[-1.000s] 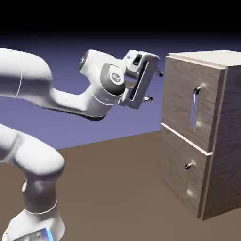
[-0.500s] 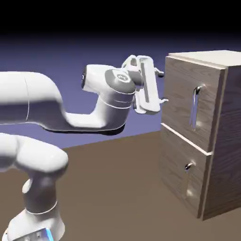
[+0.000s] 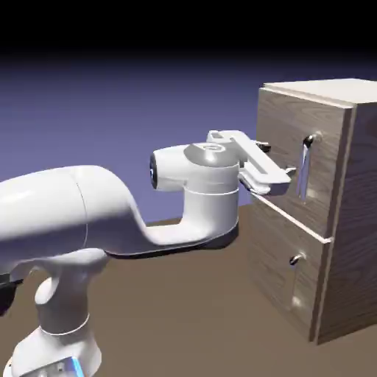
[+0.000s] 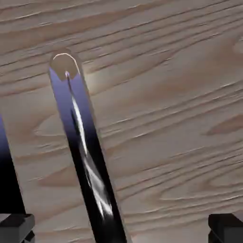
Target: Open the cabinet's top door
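The light-brown wood-grain cabinet [image 3: 346, 221] stands at the exterior view's right. Its top door [image 3: 283, 158] is shut and carries a long vertical silver bar handle [image 3: 303, 171]. My gripper [image 3: 277, 161] is open and held level just in front of that handle, the fingertips [image 3: 289, 174] a short way from the bar. In the hand view the door's wood [image 4: 171, 118] fills the frame. There the handle [image 4: 83, 147] runs slantwise between my two fingertips [image 4: 16, 227], nearer the left one. The gripper [image 4: 121, 231] holds nothing.
Below the top door is a shorter door [image 3: 283, 276] with a small silver handle [image 3: 295, 259]. The brown table [image 3: 177, 316] stretches in front of the cabinet. My white arm [image 3: 110, 213] spans the exterior view's left half.
The hand has swung down and to the right, from left of the cabinet to right before the top door's handle, rolling from upright to level. The fingers stayed open.
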